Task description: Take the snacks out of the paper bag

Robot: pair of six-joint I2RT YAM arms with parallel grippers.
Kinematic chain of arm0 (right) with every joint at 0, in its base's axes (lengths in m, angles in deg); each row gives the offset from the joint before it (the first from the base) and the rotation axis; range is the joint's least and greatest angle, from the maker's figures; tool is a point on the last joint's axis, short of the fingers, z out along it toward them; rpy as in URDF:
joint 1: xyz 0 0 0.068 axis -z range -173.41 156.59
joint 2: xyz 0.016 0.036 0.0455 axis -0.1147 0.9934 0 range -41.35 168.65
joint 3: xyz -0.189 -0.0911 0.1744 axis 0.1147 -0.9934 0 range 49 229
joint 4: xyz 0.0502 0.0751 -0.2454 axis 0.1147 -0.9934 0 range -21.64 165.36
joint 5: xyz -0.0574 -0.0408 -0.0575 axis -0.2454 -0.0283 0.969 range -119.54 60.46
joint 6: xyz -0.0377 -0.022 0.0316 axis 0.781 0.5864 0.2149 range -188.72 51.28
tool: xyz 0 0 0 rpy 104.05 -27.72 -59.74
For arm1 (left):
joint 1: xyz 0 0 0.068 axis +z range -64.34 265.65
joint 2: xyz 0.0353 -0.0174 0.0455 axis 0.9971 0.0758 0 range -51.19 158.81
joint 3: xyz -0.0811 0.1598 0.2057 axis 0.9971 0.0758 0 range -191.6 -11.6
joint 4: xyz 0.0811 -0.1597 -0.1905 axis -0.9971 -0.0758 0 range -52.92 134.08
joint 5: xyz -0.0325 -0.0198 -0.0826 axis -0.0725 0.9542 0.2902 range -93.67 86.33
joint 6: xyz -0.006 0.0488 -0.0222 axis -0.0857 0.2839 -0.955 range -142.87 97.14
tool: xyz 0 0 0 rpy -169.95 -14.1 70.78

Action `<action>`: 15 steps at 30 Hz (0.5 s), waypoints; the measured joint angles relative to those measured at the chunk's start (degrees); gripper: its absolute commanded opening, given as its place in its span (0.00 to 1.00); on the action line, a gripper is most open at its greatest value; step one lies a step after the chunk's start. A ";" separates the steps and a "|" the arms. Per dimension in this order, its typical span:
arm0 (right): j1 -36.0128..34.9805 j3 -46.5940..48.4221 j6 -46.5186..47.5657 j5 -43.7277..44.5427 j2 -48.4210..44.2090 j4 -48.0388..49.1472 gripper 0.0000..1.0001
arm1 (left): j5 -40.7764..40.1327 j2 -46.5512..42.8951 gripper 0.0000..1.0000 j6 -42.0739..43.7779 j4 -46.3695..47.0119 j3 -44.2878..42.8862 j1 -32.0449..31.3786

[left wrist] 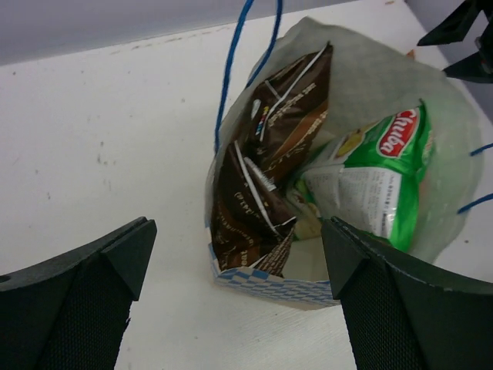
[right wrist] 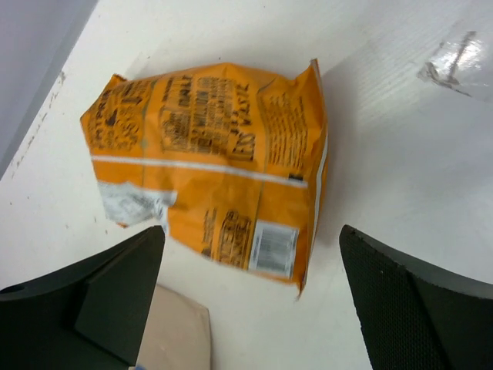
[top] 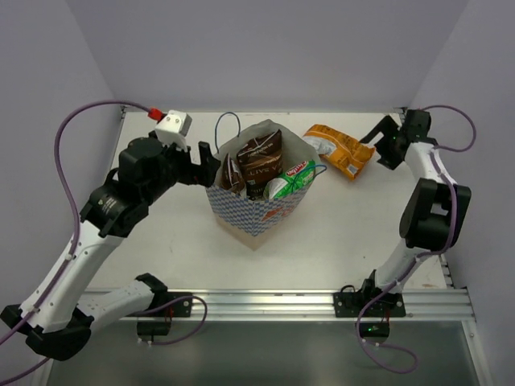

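Standing upright on the surface (top: 346,241), the bag (top: 241,215) is showing its open mouth to the overhead camera, with one blue cord handle (left wrist: 231,77) arching off its far rim. Three packets are sitting inside it. Two brown packets (top: 261,163) (top: 232,173) are standing on end side by side along the left wall, long axes roughly upright. The green packet (top: 294,178) is leaning beside them, its top tilting out toward the right rim. The orange packet (right wrist: 216,169) is lying flat on the surface, outside the bag and just to its far right, its long axis running roughly left to right. The left jaws are hanging wide open just beside the bag's left rim, gripping nothing and pointing into the mouth. The right jaws are standing wide open above and just to the right of the orange packet's right end, not touching it.
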 measured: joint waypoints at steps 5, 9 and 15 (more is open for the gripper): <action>-0.09 -1.44 2.40 5.05 -12.46 -6.29 0.99 | 6.19 7.23 0.97 0.11 0.04 -10.82 -0.90; -0.11 -3.82 2.89 5.92 -23.78 -9.51 0.99 | 4.96 15.43 0.96 0.37 -1.38 -20.79 -8.35; -0.15 -5.53 3.67 2.47 -40.02 -11.08 0.99 | 3.48 27.26 0.86 0.31 -1.95 -30.84 -13.29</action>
